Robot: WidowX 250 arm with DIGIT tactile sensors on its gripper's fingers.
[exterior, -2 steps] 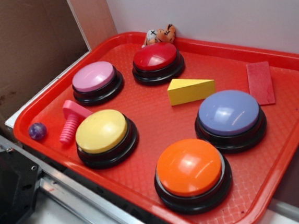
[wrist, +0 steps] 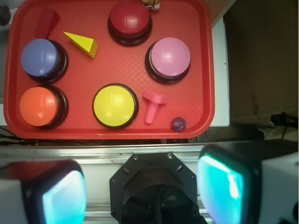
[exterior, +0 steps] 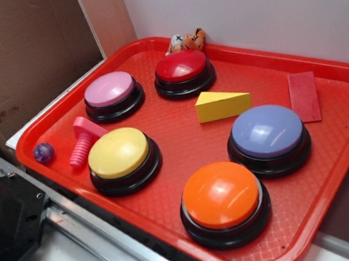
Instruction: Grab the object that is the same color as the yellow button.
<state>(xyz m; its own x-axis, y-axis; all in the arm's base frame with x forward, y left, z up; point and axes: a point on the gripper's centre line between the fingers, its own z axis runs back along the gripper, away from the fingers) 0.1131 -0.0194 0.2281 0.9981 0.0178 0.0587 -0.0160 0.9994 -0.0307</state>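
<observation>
The small yellow wedge block (exterior: pixel 222 105) lies on the red tray (exterior: pixel 182 143) between the red and purple buttons; in the wrist view it (wrist: pixel 83 43) is at the upper left. The yellow button (exterior: pixel 118 152) stands near the tray's front left; it also shows in the wrist view (wrist: pixel 114 105). My gripper (wrist: pixel 142 192) is open and empty, high above the robot base, well back from the tray and touching nothing. It is out of the exterior view.
Also on the tray: pink button (exterior: pixel 109 89), red button (exterior: pixel 181 66), purple button (exterior: pixel 267 130), orange button (exterior: pixel 220 195), pink bolt (exterior: pixel 82 141), purple ball (exterior: pixel 43 153), flat red block (exterior: pixel 304 96), small plush toy (exterior: pixel 186 41). Cardboard (exterior: pixel 27 58) stands left. The black robot base (wrist: pixel 152 186) sits before the tray.
</observation>
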